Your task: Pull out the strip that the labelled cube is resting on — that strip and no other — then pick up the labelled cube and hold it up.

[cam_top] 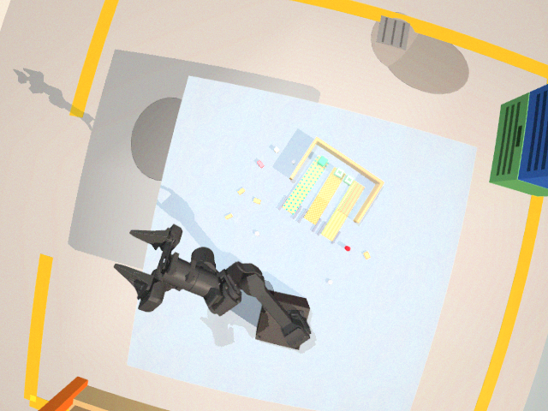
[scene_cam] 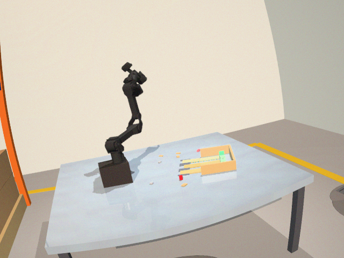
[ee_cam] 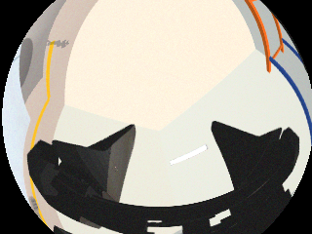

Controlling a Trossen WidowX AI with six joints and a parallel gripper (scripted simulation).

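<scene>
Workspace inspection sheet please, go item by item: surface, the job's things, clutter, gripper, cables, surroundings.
Surface: pale blue table top on dark legs.
Job's things: three patterned strips run into a tan three-walled tray; three small cubes, one green and two pale, sit at their far ends; which cube bears the label is too small to tell.
Clutter: small yellow, white, pink and red bits scattered around the tray.
Gripper: black parallel-jaw gripper open, raised high, holding nothing, away from the tray.
Cables: nothing seen.
Surroundings: yellow floor line, green and blue crates.
</scene>
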